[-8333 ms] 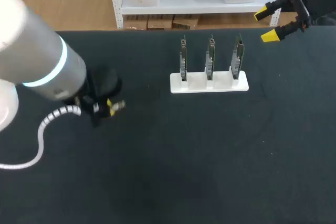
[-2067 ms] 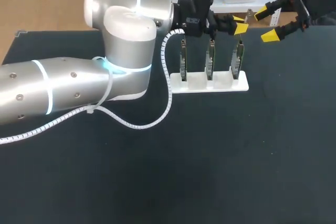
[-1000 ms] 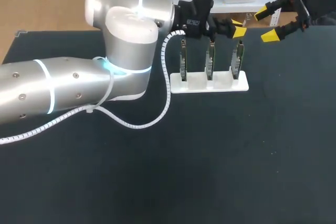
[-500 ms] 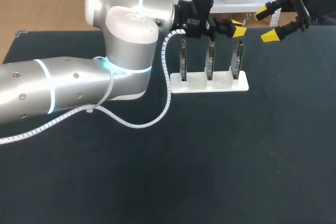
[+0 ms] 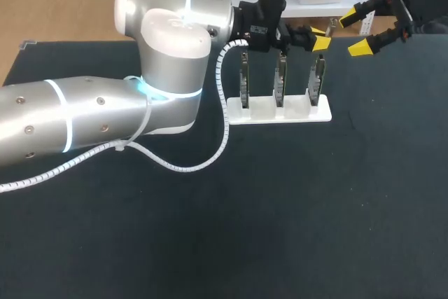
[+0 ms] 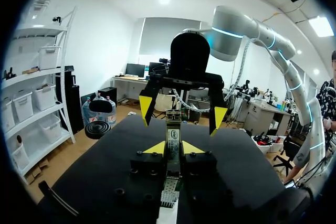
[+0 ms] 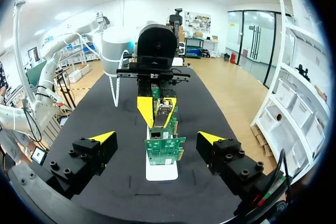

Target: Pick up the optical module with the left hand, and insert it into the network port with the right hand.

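My left arm comes in from the left and reaches across to the far side of the table. Its gripper [image 5: 320, 37] hovers above the right-hand board of the rack. In the left wrist view this left gripper [image 6: 174, 148] is shut on the small metal optical module [image 6: 172, 132], which sticks out past the yellow tips. My right gripper [image 5: 355, 31] stands wide open at the table's far right edge, facing the module from a short distance. In the right wrist view its fingers [image 7: 102, 139] flank the scene, with the module [image 7: 165, 107] ahead and nothing between them.
A white rack [image 5: 280, 113] holds three upright green circuit boards [image 5: 280, 75] at the far middle of the dark table [image 5: 294, 208]. The right-hand board [image 7: 164, 150] lies below my left gripper. The left arm's white cable [image 5: 210, 152] loops over the table.
Eight seconds ago the left gripper was low over the table's left side; since then it has come over the rack. Over the last second it edged slightly rightward. The right gripper stays put.
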`<state>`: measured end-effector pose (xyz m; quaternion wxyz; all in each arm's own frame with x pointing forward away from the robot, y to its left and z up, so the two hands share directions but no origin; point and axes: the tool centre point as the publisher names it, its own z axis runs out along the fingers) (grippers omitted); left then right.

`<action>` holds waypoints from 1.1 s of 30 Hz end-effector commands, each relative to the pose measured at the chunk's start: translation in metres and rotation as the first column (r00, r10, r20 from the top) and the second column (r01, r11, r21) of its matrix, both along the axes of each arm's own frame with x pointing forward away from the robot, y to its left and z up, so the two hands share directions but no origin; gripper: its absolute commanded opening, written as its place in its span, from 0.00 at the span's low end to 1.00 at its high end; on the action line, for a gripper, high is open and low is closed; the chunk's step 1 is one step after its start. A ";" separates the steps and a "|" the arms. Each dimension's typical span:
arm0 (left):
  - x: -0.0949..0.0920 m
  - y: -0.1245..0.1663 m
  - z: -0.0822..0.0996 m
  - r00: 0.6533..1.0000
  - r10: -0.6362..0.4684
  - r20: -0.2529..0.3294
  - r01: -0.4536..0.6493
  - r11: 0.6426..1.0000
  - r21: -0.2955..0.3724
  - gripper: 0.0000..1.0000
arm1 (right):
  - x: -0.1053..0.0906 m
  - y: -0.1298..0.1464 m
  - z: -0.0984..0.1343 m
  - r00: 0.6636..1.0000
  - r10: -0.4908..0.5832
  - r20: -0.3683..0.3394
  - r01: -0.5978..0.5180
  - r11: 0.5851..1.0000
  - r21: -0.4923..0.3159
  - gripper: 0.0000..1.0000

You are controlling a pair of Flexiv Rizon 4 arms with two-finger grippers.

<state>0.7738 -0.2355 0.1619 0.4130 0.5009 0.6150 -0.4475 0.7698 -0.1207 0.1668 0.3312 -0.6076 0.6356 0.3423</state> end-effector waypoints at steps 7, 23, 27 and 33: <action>-0.004 0.001 0.002 1.000 -0.004 0.009 0.004 1.000 -0.001 0.00 | -0.001 0.000 0.000 1.000 -0.003 0.003 0.003 1.000 0.000 1.00; -0.004 0.001 0.002 1.000 -0.004 0.009 0.004 1.000 -0.001 0.00 | 0.002 -0.011 0.005 0.999 -0.015 0.030 0.014 1.000 0.017 1.00; -0.004 0.001 0.002 1.000 -0.004 0.009 0.004 1.000 -0.001 0.00 | 0.006 -0.017 0.009 0.999 -0.004 0.047 0.002 0.999 0.033 1.00; -0.004 0.001 0.002 1.000 -0.004 0.009 0.004 1.000 -0.001 0.00 | 0.011 -0.016 0.015 0.996 0.051 0.067 -0.057 0.993 0.100 1.00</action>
